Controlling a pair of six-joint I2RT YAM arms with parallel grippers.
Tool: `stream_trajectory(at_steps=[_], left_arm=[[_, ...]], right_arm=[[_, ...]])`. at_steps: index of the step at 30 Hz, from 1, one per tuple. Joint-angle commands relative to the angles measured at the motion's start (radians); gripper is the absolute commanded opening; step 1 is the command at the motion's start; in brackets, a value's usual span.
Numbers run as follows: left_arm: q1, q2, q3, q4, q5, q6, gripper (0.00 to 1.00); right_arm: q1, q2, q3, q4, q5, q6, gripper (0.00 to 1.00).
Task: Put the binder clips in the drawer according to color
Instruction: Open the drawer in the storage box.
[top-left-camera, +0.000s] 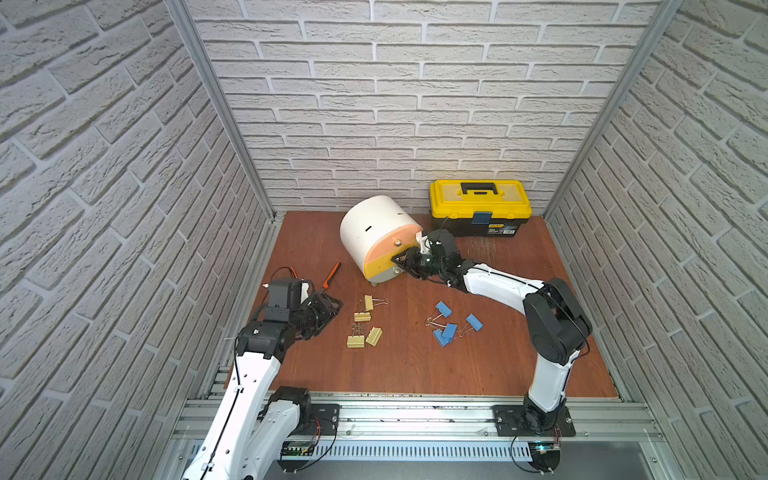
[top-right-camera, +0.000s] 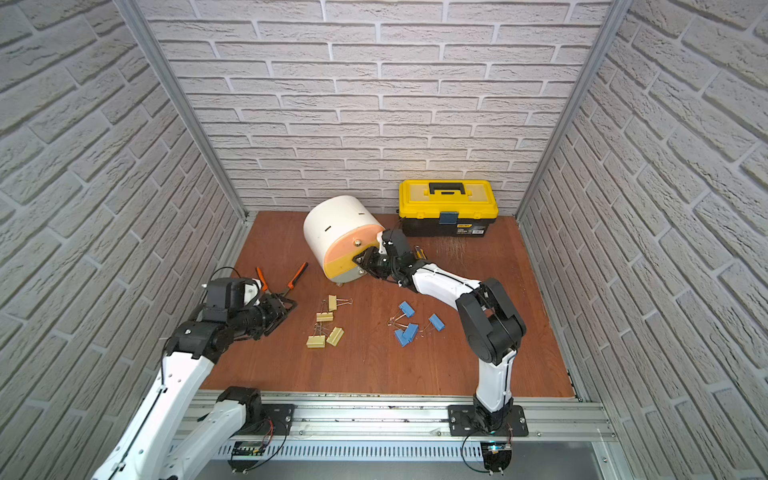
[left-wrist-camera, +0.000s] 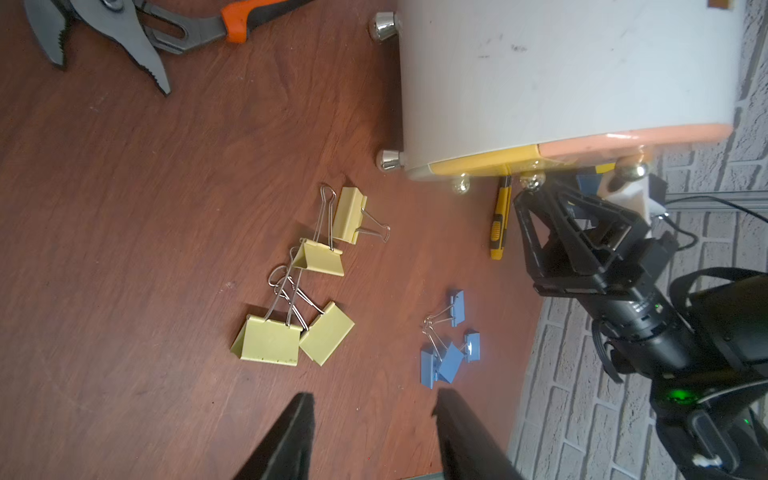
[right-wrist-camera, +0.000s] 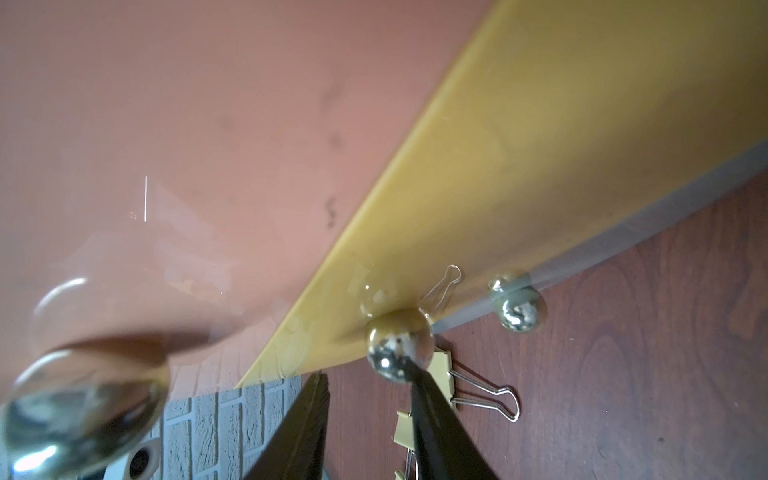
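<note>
The drawer (top-left-camera: 370, 232) is a white barrel cabinet with peach, yellow and grey fronts, all closed. My right gripper (top-left-camera: 397, 260) is at the yellow front. In the right wrist view its jaws (right-wrist-camera: 365, 374) stand apart, and one fingertip touches the yellow drawer's knob (right-wrist-camera: 399, 349), which is not between the fingers. Several pale yellow binder clips (top-left-camera: 363, 326) and several blue binder clips (top-left-camera: 451, 328) lie loose on the wooden floor in both top views. My left gripper (top-left-camera: 332, 307) hovers left of the yellow clips, open (left-wrist-camera: 372, 401) and empty.
A yellow-and-black toolbox (top-left-camera: 480, 205) stands against the back wall, right of the cabinet. Orange-handled pliers (top-left-camera: 331, 276) lie just behind my left gripper. A yellow-black utility knife (left-wrist-camera: 500, 220) lies on the floor beside the cabinet front, near my right arm.
</note>
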Motion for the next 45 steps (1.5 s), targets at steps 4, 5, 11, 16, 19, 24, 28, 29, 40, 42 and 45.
stream_trajectory(at_steps=[4,5,11,16,19,24,28,29,40,42,45], left_arm=[[0.006,0.005,0.03,0.001,0.015,0.024,0.52],[0.006,0.006,0.029,0.0,0.014,0.024,0.52],[0.008,0.016,0.038,-0.003,0.018,0.03,0.52],[0.008,0.025,0.046,-0.013,0.016,0.039,0.52],[0.008,0.025,0.047,-0.014,0.015,0.039,0.52],[0.01,0.03,0.048,-0.012,0.013,0.039,0.52],[0.01,0.037,0.052,-0.009,0.013,0.039,0.52],[0.01,0.04,0.054,-0.009,0.013,0.039,0.52],[0.01,0.046,0.065,-0.014,0.007,0.04,0.52],[0.01,0.046,0.068,-0.016,0.005,0.038,0.52],[0.009,0.044,0.07,-0.017,0.004,0.036,0.52]], right_arm=[[0.007,-0.02,-0.081,0.21,0.062,0.072,0.4],[0.007,-0.023,-0.094,0.234,0.066,0.081,0.4],[0.007,0.002,-0.153,0.393,0.077,0.156,0.4],[0.007,0.025,-0.161,0.474,0.082,0.194,0.41],[0.007,0.035,-0.152,0.473,0.084,0.202,0.41],[0.006,0.05,-0.145,0.474,0.086,0.21,0.39],[0.004,0.062,-0.139,0.478,0.087,0.216,0.37],[0.004,0.066,-0.138,0.48,0.087,0.217,0.37],[-0.008,0.093,-0.107,0.499,0.088,0.241,0.34],[-0.01,0.093,-0.104,0.5,0.089,0.244,0.33],[-0.01,0.093,-0.105,0.5,0.087,0.246,0.29]])
